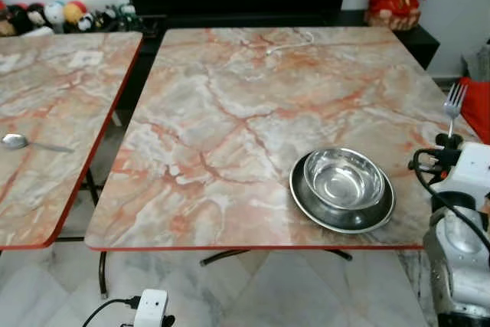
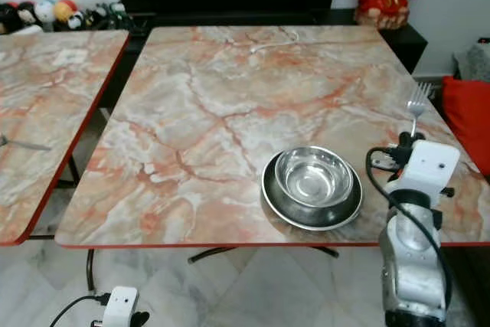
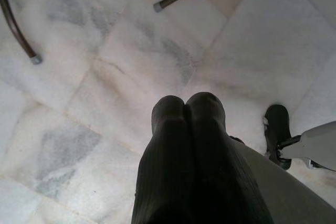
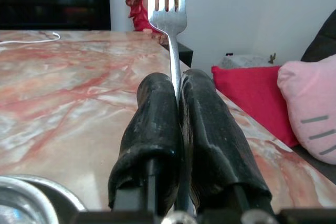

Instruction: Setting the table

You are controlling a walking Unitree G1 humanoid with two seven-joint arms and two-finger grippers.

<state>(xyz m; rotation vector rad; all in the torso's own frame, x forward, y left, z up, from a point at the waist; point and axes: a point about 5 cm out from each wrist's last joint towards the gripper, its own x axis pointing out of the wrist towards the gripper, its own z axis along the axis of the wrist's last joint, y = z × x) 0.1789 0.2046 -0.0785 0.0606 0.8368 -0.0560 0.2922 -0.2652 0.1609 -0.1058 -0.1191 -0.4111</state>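
At the far left of your head view a spoon [image 1: 23,142] lies on the side table [image 1: 53,112], its handle end hard to make out. Lower left, the left gripper [image 3: 186,111] hangs over the marble floor [image 3: 94,77], its two black fingers pressed together on nothing; only its white wrist housing shows at the bottom edge of the head view.

Centre to lower right of the frame, a steel bowl [image 1: 344,178] sits inside a dark steel plate [image 1: 306,198] near the front edge of the main table [image 1: 230,112]. The plate's far rim is hidden behind the bowl.

Right edge: the right gripper [image 4: 177,85] pinches a fork [image 1: 454,105] by its handle, tines up, upright, just right of the plate. The handle is buried between the fingers; in the wrist view the tine tips are cut off at the top.
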